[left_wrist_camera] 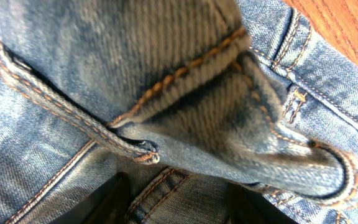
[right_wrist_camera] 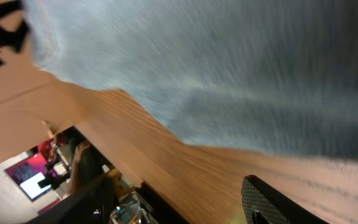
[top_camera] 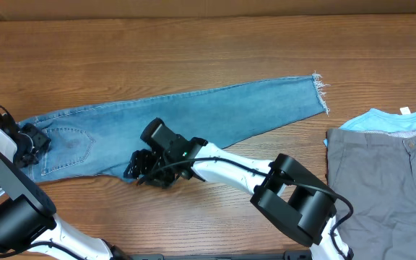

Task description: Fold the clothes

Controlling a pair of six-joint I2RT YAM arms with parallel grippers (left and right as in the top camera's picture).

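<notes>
The light-blue denim jeans (top_camera: 193, 115) lie flat and stretched slantwise across the table. The waist is at the left and the frayed ankle hem (top_camera: 322, 90) at the upper right. A stitched back pocket (top_camera: 74, 141) faces up. My left gripper (top_camera: 33, 141) is at the waist end. The left wrist view shows its dark fingers (left_wrist_camera: 185, 205) part open around bunched denim with orange-stitched seams (left_wrist_camera: 185, 81). My right gripper (top_camera: 139, 172) sits at the near edge of the jeans by the seat. In the right wrist view its fingers (right_wrist_camera: 179, 199) are spread over bare wood, with the denim (right_wrist_camera: 229, 68) just beyond them.
A folded grey garment (top_camera: 381, 166) lies at the right edge of the wooden table (top_camera: 193, 50), on top of a light-blue garment (top_camera: 392, 119). The table's near edge runs just beyond the right gripper in the right wrist view (right_wrist_camera: 135, 180).
</notes>
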